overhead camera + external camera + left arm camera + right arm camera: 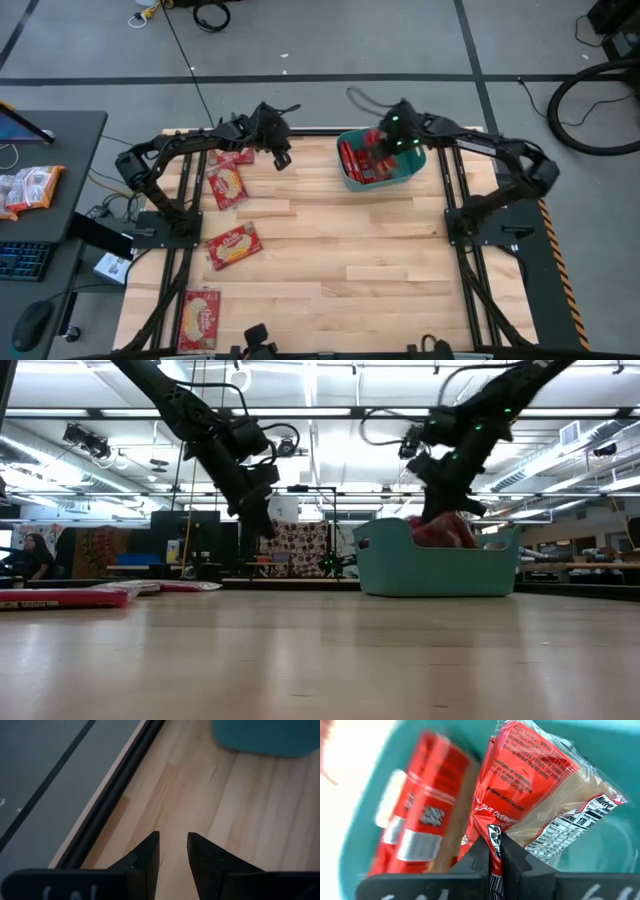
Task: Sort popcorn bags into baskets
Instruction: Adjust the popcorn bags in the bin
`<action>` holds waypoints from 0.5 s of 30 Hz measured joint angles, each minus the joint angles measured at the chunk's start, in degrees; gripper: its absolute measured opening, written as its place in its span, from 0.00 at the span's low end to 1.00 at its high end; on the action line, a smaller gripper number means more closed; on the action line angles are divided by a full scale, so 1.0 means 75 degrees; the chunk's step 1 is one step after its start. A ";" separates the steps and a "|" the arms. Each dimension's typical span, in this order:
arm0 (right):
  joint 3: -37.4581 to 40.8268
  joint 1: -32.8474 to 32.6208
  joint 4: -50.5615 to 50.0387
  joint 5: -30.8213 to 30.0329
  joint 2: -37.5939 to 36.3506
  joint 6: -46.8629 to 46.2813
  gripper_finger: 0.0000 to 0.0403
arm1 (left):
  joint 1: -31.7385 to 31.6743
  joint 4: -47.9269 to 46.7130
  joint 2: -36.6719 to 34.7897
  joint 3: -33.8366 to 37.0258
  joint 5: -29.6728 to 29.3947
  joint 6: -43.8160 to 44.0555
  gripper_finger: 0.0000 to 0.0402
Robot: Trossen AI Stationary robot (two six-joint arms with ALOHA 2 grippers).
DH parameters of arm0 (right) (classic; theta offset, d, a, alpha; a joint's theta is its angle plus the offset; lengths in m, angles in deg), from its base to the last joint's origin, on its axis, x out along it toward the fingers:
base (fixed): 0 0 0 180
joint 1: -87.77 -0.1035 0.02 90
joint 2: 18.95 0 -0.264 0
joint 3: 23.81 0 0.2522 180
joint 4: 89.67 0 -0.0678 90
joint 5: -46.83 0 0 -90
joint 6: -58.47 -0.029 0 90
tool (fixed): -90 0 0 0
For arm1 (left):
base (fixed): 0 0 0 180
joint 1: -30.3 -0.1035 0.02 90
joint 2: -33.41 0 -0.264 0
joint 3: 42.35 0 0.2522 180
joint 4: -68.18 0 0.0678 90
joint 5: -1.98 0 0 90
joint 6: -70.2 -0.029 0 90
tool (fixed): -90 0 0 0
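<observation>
The teal basket (pixel 350 178) stands at the table's far middle and holds red popcorn bags (pixel 420 820). My right gripper (pixel 386 146) hangs over the basket, shut on one red popcorn bag (pixel 530 785). My left gripper (pixel 282 158) hovers open over bare wood near the table's far edge, left of the basket, with nothing between its fingers (pixel 150 850). Several more popcorn bags lie flat on the table's left side (pixel 226 187), (pixel 233 245), (pixel 199 318), and one (pixel 238 157) is partly hidden under the left arm. My right gripper pinches the bag's crimped end (pixel 493 836) between its two fingers, slanting down from above. The bag hangs tilted below the fingers inside the basket (pixel 445 532). Whether its lower end rests on the bags beneath cannot be seen.
A dark desk to the left of the table carries pale orange-and-white packets (pixel 30 188), a keyboard and a mouse. The table's right and near-middle parts show bare wood (pixel 380 280). A black rail (pixel 110 800) runs along the far edge, close to my left gripper.
</observation>
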 joint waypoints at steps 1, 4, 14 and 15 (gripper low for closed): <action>0.0175 0.0205 0.0217 0.0312 -0.0192 0.0026 0.06 | 0.0025 0.0091 0.0000 0.0000 0.0062 0.0026 0.26; 0.1014 0.0984 0.0988 0.1363 -0.0681 -0.0060 0.06 | 0.0110 0.0235 0.0000 0.0000 0.0096 0.0201 0.26; 0.2893 0.3231 0.2236 0.2374 -0.2231 -0.0428 0.06 | 0.0602 0.0252 0.0000 0.0000 0.0090 0.0838 0.26; 0.2895 0.3320 0.2063 0.2250 -0.2259 -0.0351 0.06 | 0.0654 0.0284 0.0000 -0.0001 0.0091 0.0860 0.26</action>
